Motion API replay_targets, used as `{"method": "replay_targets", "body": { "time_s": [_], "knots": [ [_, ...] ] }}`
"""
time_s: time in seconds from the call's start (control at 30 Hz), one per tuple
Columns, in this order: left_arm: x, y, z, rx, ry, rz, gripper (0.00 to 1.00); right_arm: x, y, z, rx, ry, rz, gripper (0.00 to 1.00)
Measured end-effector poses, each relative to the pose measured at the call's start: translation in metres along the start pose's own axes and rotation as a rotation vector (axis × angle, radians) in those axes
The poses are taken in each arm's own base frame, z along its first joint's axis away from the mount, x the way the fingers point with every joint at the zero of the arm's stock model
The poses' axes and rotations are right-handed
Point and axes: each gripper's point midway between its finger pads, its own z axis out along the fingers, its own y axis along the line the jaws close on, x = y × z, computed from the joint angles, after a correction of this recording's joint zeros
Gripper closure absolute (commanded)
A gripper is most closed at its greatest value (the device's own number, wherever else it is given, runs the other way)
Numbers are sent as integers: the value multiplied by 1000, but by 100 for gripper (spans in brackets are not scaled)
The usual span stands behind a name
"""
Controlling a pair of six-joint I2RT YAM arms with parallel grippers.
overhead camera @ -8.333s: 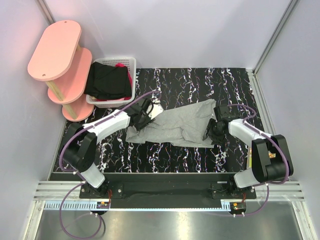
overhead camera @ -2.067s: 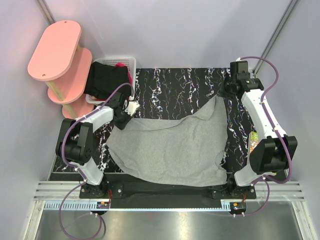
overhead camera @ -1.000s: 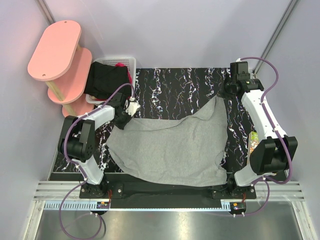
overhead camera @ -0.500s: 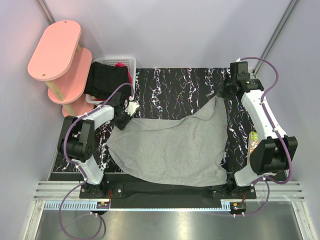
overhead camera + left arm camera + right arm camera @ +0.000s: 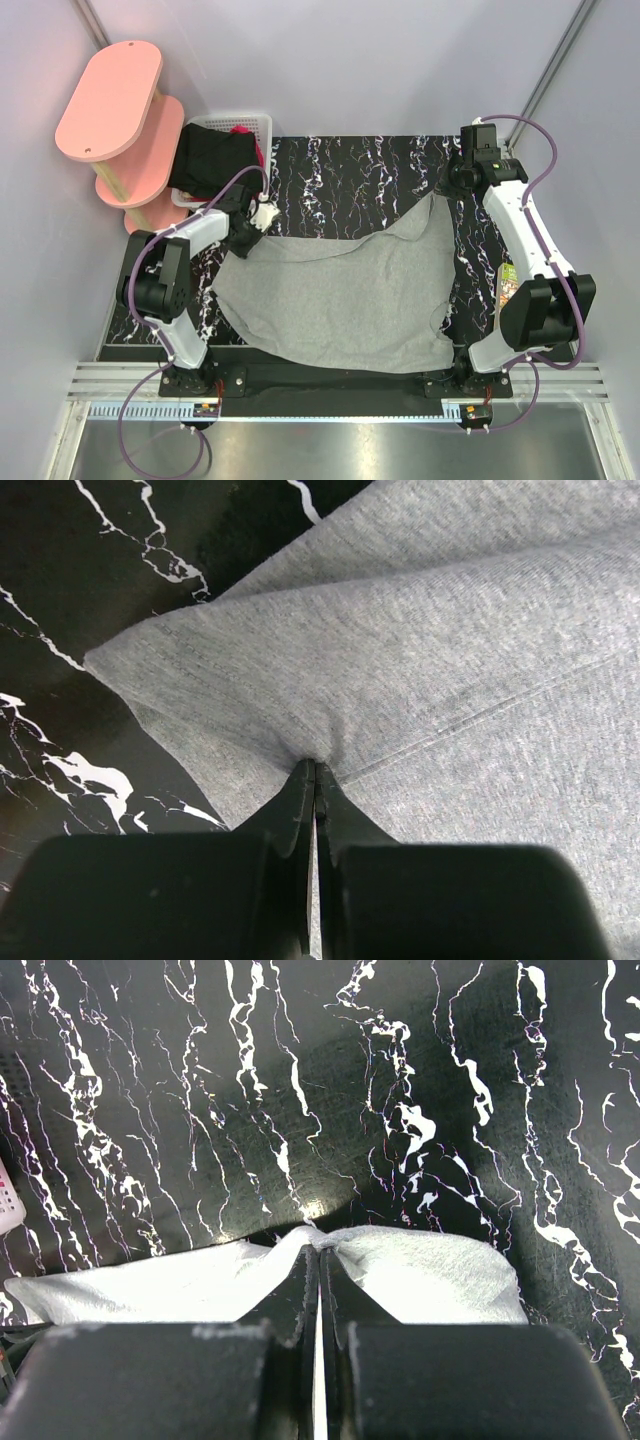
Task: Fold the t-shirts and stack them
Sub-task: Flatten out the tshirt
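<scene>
Two thin fingertip pinches, left gripper and right gripper each clamped on the light grey t-shirt, risked slipping under uneven pull.

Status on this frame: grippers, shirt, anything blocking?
Left gripper shut on grey shirt corner. Right gripper shut on far corner. Shirt spread open on table. Basket clear, far left.

shirt spread on table | basket behind-left, garment inside | shelf left of basket
</scene>
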Motion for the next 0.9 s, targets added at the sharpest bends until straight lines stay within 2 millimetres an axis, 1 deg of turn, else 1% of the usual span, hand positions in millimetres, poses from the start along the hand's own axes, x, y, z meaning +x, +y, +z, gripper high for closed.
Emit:
{"method": "replay_targets", "body": {
  "time_s": [0.13, 0.27, 0.3, 0.33, 0.37, 0.43, 0.53, 0.67, 0.7, 0.8, 0.87, 0.9],
  "knots": [
    [1, 5, -6, -3, 6, -9, 100, 0, 0, 0, 0, 0, 0, 100],
    [-8, 19, -30, -33, -36, -28, 100, 0, 0, 0, 0, 0, 0, 100],
    [-12, 23, -38, -45, -57, -32, 97, 1, 0, 0, 0, 0, 0, 100],
    [-17, 26, -45, -55, -80, -33, 97, 1, 0, 0, 0, 0, 0, 100],
    [-21, 29, -52, -65, -98, -33, 100, 1, -1, -1, 0, -1, 0, 100],
    [-24, 31, -60, -73, -118, -36, 100, 1, -1, -1, -1, -2, 0, 100],
    [-19, 28, -58, -63, -110, -36, 100, 1, -1, -1, -2, -2, 0, 100],
    [3, 18, -50, -39, -61, -39, 100, 1, -1, -2, -3, -5, 0, 100],
    [4, 19, -50, -41, -59, -41, 100, 1, 0, -3, -3, -6, 0, 100],
    [-1, 30, -56, -68, -75, -48, 100, 0, 0, -3, -4, -8, 0, 100],
    [-13, 41, -63, -93, -102, -50, 100, 0, 0, -4, -3, -9, 0, 100],
    [-23, 48, -69, -109, -121, -47, 100, -2, 0, -4, -4, -12, -1, 100]
  ]
}}
